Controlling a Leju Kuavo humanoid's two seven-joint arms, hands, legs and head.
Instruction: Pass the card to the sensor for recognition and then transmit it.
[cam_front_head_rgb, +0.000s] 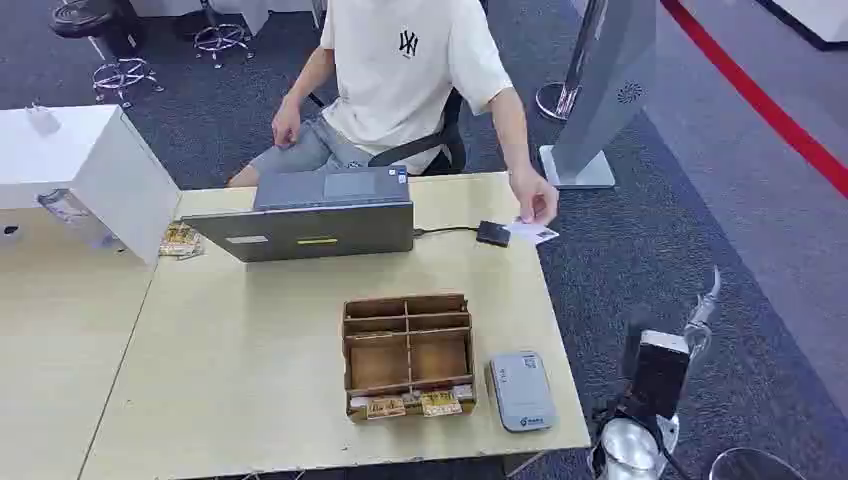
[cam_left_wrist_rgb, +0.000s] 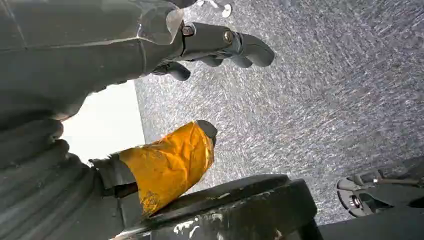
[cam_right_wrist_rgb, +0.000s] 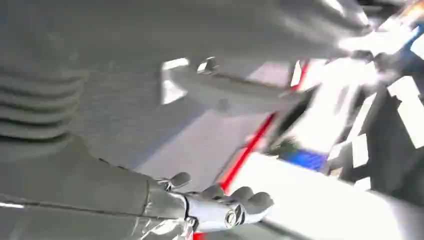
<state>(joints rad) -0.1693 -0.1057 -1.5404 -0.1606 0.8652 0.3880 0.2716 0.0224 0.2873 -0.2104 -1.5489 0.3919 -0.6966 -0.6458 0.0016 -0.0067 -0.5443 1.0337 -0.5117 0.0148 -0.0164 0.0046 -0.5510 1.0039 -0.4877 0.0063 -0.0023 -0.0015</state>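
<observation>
- The right wrist view is blurred; the right hand (cam_right_wrist_rgb: 220, 207) is open, its fingers stretched out, with nothing visible in them.
- The left hand (cam_left_wrist_rgb: 200, 95) hangs over grey carpet, thumb and fingers apart, grasping nothing.
- The card (cam_front_head_rgb: 531, 232) is at the table (cam_front_head_rgb: 230, 330) edge, just beside the black sensor (cam_front_head_rgb: 493, 234), held in a person's fingers (cam_front_head_rgb: 535, 196).
- The sensor's cable runs to the laptop (cam_front_head_rgb: 315, 215).
</observation>
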